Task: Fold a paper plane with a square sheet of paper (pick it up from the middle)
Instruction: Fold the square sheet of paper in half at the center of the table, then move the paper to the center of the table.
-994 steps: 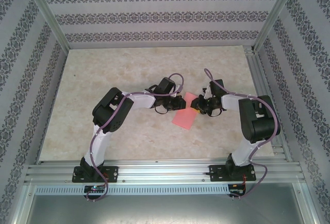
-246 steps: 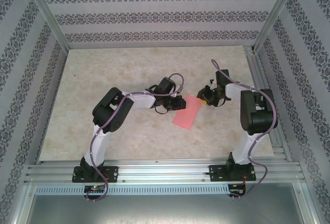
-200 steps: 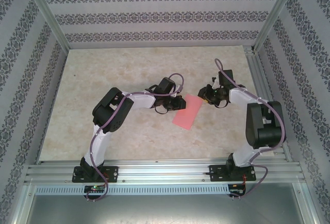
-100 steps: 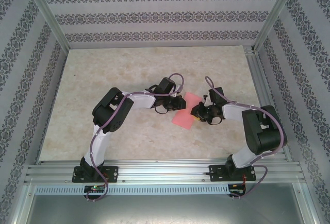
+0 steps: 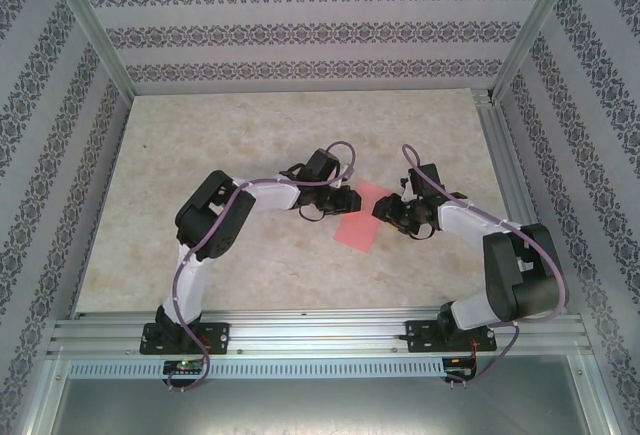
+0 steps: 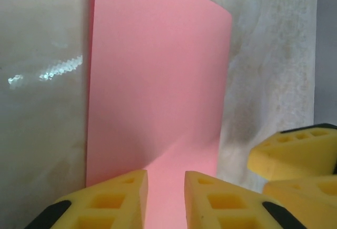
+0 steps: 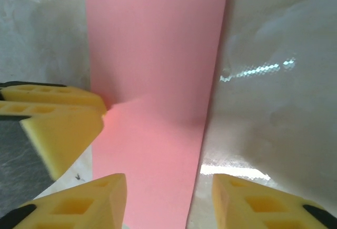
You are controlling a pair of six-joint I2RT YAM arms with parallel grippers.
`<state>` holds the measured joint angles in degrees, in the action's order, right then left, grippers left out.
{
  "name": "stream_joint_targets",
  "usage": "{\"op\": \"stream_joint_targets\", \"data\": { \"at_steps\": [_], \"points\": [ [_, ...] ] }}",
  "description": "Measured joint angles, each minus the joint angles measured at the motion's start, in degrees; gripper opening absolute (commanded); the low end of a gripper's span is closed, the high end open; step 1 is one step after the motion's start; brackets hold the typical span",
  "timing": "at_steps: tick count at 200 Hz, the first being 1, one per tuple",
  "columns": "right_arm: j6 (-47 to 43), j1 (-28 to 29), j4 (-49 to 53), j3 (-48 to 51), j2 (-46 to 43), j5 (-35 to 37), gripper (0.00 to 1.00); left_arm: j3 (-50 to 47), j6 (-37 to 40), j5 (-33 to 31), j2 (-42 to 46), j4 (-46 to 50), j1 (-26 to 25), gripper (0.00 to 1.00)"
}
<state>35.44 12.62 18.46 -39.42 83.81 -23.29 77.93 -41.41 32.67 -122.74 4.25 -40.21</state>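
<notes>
The pink-red square sheet of paper (image 5: pixel 358 219) lies flat on the table as a long narrow rectangle, folded over. My left gripper (image 5: pixel 350 201) is low over its far left end. In the left wrist view its yellow fingers (image 6: pixel 166 182) stand a narrow gap apart, with the paper (image 6: pixel 158 81) flat beneath them. My right gripper (image 5: pixel 381 211) is at the sheet's right long edge. In the right wrist view it is open (image 7: pixel 168 184), its jaws straddling that edge of the paper (image 7: pixel 152 55). The left gripper's fingers (image 7: pixel 63 118) sit close by at the left.
The marbled tabletop (image 5: pixel 250 125) stretches around the paper. Aluminium frame posts (image 5: pixel 95 35) and patterned walls enclose the table. The two grippers' yellow fingers are close to each other over the sheet, the right gripper's fingers (image 6: pixel 295 152) showing in the left wrist view.
My right gripper moved a little at the paper's right edge and opened wider. The left jaws parted slightly. The paper stayed in place.
</notes>
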Motion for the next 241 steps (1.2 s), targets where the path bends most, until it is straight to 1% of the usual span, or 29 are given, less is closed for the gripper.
{"op": "stream_joint_targets", "data": {
  "at_steps": [15,43,75,99,117,151,189,241],
  "points": [
    [-0.5,0.0,0.92,-0.66,0.81,1.11,0.53,-1.03,0.0,-0.15,2.36,0.46,0.0,0.33],
    [-0.94,0.09,1.99,-2.29,2.27,2.93,0.64,-2.82,0.09,-1.51,8.44,1.11,0.0,0.34],
    [-1.09,1.29,2.32,-4.2,2.84,5.27,0.73,-8.7,0.46,-5.22,18.23,1.2,0.52,0.36],
    [-0.83,2.03,2.27,-5.01,3.37,5.9,0.78,-13.97,0.52,-7.52,24.85,1.18,2.47,0.36],
    [-0.83,2.4,2.1,-5.57,4.59,6.16,0.81,-17.25,0.66,-9.25,28.11,1.2,4.44,0.37],
    [-0.59,3.39,1.16,-6.1,6.95,6.36,0.83,-21.97,1.33,-11.91,32.39,1.27,7.91,0.37],
    [-0.44,5.07,0.57,-7.87,8.17,6.51,0.84,-25.42,1.99,-12.31,34.93,1.25,10.91,0.37],
    [-0.42,7.54,0.39,-9.73,10.14,6.05,0.86,-28.24,1.99,-12.48,37.55,1.27,12.09,0.38]
  ]
}}
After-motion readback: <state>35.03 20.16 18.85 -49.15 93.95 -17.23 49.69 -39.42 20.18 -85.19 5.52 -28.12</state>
